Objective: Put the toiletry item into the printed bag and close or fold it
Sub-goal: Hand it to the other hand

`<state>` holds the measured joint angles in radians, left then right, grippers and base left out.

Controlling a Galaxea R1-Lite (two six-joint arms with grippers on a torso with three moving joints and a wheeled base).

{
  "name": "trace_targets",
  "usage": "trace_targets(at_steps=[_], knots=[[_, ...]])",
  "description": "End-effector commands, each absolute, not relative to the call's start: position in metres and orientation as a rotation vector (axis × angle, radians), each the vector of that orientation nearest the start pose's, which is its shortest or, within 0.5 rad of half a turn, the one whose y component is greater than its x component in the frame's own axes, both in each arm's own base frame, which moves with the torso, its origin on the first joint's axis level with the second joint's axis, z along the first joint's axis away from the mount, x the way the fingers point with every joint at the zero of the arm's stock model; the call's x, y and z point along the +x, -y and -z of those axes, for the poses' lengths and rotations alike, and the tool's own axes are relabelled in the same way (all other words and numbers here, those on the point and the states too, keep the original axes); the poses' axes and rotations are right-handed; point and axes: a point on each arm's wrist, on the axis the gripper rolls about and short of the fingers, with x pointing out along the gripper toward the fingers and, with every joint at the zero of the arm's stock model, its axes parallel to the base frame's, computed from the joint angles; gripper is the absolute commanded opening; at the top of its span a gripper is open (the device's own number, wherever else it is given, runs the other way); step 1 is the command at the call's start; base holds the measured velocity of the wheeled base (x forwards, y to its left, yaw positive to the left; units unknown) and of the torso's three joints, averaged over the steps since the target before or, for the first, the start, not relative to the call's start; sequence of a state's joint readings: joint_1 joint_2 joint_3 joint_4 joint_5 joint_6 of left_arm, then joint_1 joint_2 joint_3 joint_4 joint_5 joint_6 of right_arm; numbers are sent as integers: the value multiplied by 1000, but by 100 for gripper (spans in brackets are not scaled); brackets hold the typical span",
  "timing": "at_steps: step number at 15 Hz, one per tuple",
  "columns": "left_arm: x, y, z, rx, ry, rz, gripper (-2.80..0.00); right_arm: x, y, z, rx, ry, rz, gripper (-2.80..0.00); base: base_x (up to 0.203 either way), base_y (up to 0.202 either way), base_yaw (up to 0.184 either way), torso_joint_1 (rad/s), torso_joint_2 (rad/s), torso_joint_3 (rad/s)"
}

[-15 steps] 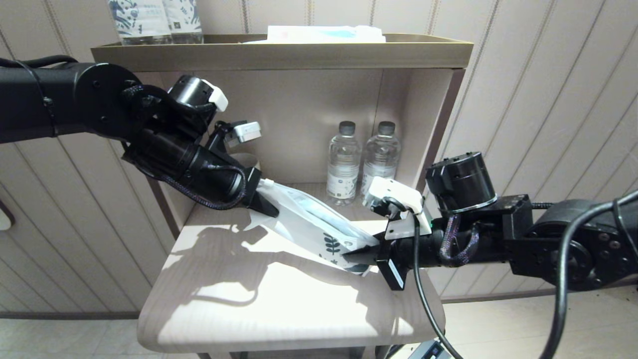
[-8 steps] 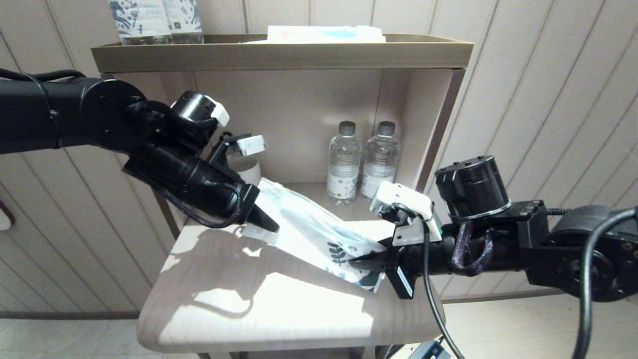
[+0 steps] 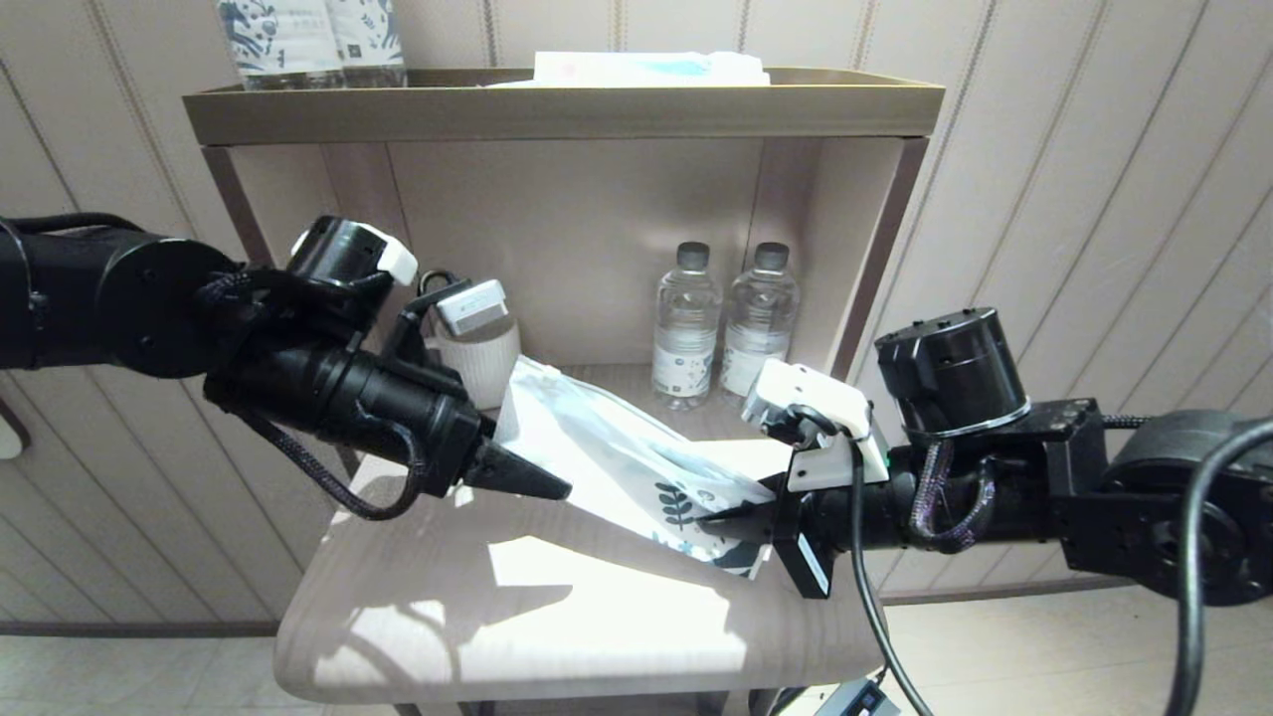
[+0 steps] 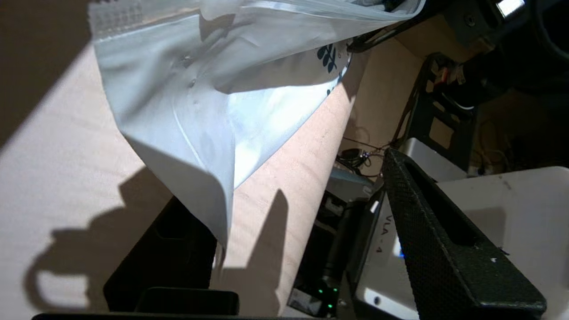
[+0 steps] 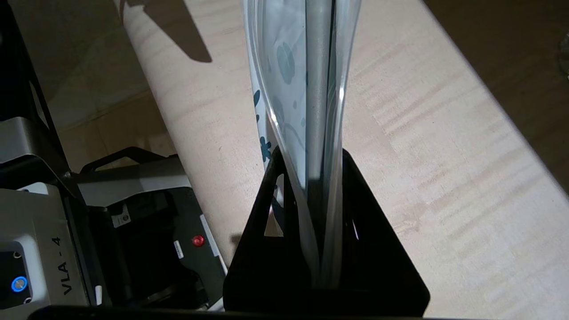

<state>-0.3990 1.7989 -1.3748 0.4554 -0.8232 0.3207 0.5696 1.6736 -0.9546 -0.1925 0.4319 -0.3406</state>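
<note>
The printed bag point(image 3: 607, 447) slants over the table point(image 3: 477, 626), leaf-print end low at the right and mouth end raised at the back left. My right gripper point(image 3: 721, 519) is shut on the printed end; in the right wrist view the bag point(image 5: 284, 80) runs straight out from the right gripper point(image 5: 311, 169). The toothbrush point(image 5: 318, 111) shows as a grey rod inside the bag, reaching down between the jaws. My left gripper point(image 3: 542, 485) is open just in front of the bag's upper half, holding nothing. In the left wrist view the bag point(image 4: 200, 98) hangs beyond the left gripper point(image 4: 302, 249).
Two water bottles point(image 3: 686, 328) point(image 3: 761, 323) stand at the back of the shelf, and a white ribbed cup point(image 3: 487, 363) stands behind my left wrist. A top tray point(image 3: 557, 109) holds a white-and-blue package point(image 3: 646, 68). The robot base point(image 5: 53, 249) lies below the table's front edge.
My left gripper has let go of the bag's mouth end and shifted a little. The right gripper has barely moved, still holding the printed end.
</note>
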Motion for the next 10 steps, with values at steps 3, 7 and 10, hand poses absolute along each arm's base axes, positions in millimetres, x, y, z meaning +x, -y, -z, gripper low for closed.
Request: trace_targets(at_steps=[3, 7, 10], knots=[[292, 134, -202, 96, -504, 1336, 0, 243, -168, -189, -337, -410, -1077, -280, 0, 0, 0, 0, 0, 0], [298, 129, -205, 130, -341, 1389, 0, 228, -159, -241, -318, -483, -1146, -280, 0, 0, 0, 0, 0, 0], [299, 124, -204, 201, -265, 1420, 0, 223, -155, -271, -346, -549, -1206, -280, 0, 0, 0, 0, 0, 0]])
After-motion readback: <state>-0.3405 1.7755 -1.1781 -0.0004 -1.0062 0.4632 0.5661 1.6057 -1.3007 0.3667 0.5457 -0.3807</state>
